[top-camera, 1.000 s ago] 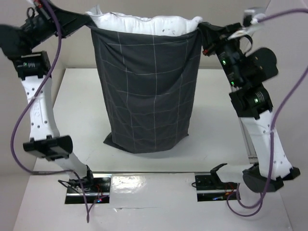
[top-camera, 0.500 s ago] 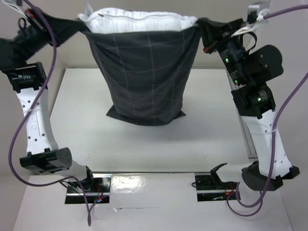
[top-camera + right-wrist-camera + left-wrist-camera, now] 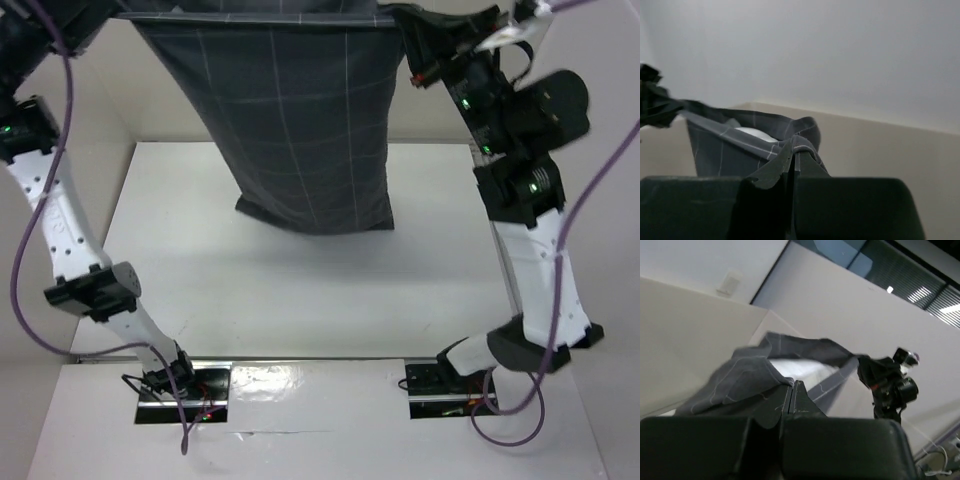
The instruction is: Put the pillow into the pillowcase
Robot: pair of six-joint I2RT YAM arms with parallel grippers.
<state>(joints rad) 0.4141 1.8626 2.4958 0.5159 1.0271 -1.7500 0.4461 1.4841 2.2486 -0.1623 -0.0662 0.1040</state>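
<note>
In the top view the pillowcase (image 3: pixel 300 120) hangs as a filled sack by its 2 upper corners, its lower end apparently just clear of the desk (image 3: pixel 300 290) near the middle of the far edge; the pillow cannot be seen here. In the left wrist view the left hand (image 3: pixel 792 392) is pressed together on the hem at the open mouth, and the pillow (image 3: pixel 800 371) shows white inside. In the right wrist view the right hand (image 3: pixel 795 150) pinches the opposite hem corner the same way. The load looks soft, bulky and light, and the thin, limp cloth could slip, so the doubled hem at the mouth corners seems the best hold.
</note>
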